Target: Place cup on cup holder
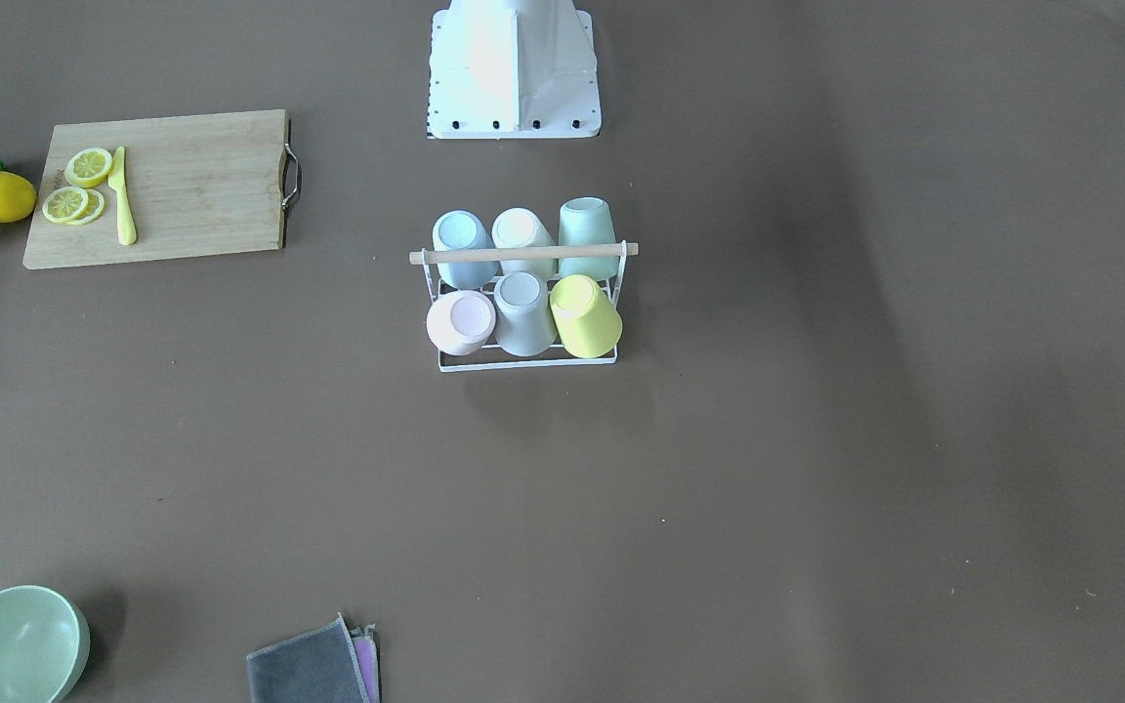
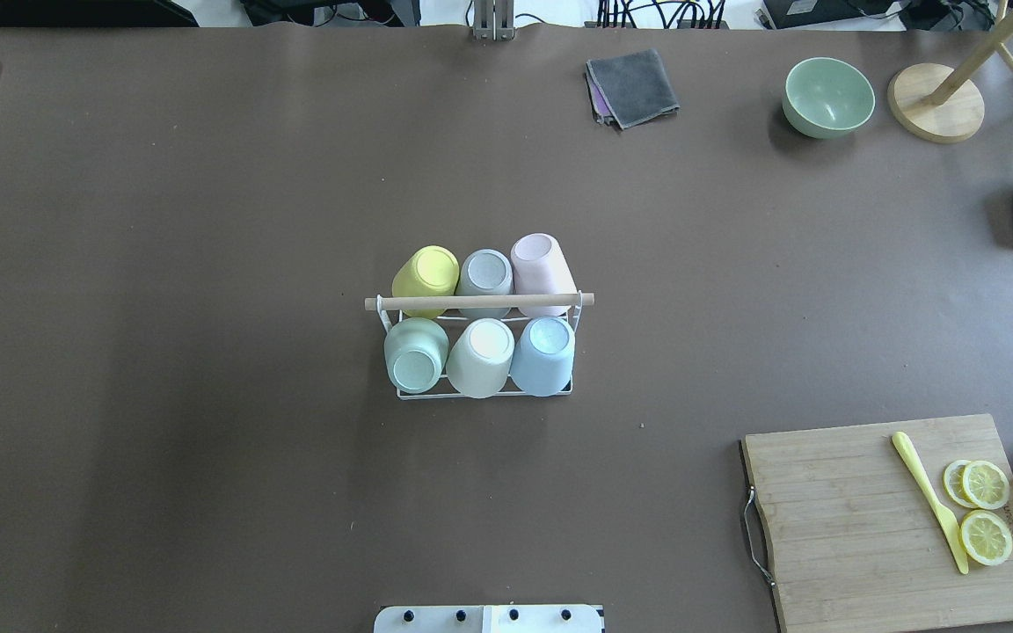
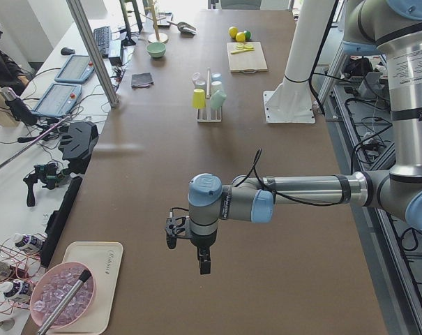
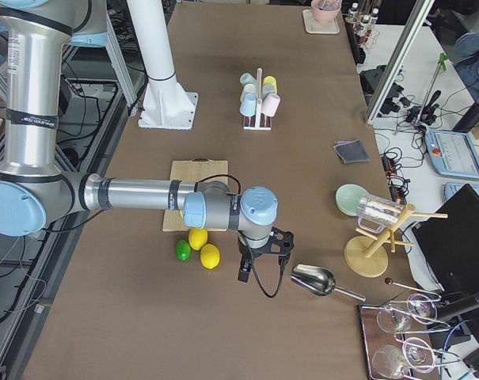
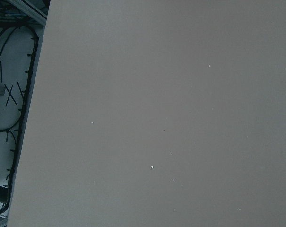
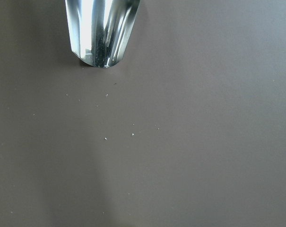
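Observation:
The cup holder (image 2: 480,301), a white wire rack with a wooden rod across its top, stands mid-table and is also seen in the front view (image 1: 523,254). Several pastel cups sit upside down on it, among them a yellow cup (image 2: 426,271), a pink cup (image 2: 542,261) and a blue cup (image 2: 544,353). My left gripper (image 3: 188,251) hangs over bare table far from the rack, near the table's left end. My right gripper (image 4: 263,265) hovers near the right end, beside the lemons. Each shows only in a side view, and each is open.
A cutting board (image 2: 858,527) carries lemon slices and a yellow knife, with whole lemons (image 4: 203,245) beside it. A metal scoop (image 6: 102,30) lies close to the right gripper. A green bowl (image 2: 827,97), a grey cloth (image 2: 634,86) and a wooden stand (image 2: 937,110) sit along the far edge.

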Controlling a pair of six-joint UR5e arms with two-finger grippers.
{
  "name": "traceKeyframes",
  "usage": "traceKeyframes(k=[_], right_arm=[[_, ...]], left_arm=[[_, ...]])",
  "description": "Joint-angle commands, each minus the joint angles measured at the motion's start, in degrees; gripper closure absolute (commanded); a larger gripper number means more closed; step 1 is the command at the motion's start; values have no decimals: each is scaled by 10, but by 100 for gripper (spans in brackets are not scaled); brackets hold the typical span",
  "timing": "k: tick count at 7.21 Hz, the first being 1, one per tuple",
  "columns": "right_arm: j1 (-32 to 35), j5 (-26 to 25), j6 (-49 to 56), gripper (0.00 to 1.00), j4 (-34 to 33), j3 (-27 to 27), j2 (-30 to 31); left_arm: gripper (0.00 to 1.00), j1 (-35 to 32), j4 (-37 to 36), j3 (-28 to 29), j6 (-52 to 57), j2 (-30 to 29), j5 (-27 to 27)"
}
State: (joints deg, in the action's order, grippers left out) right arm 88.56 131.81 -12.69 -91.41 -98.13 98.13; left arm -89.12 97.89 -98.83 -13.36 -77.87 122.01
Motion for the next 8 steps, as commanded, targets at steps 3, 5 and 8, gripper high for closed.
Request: traceKeyframes(k=[3, 5, 8], right_arm=[[2, -17, -1, 0, 0, 0, -5], [2, -23, -3, 0, 0, 0, -6], [2, -23, -4, 0, 0, -1, -5]], left_arm=[[2, 0, -2, 10, -3, -2, 60], [2, 0, -2, 10, -3, -8, 61], [2, 0, -2, 9, -3, -9, 61]])
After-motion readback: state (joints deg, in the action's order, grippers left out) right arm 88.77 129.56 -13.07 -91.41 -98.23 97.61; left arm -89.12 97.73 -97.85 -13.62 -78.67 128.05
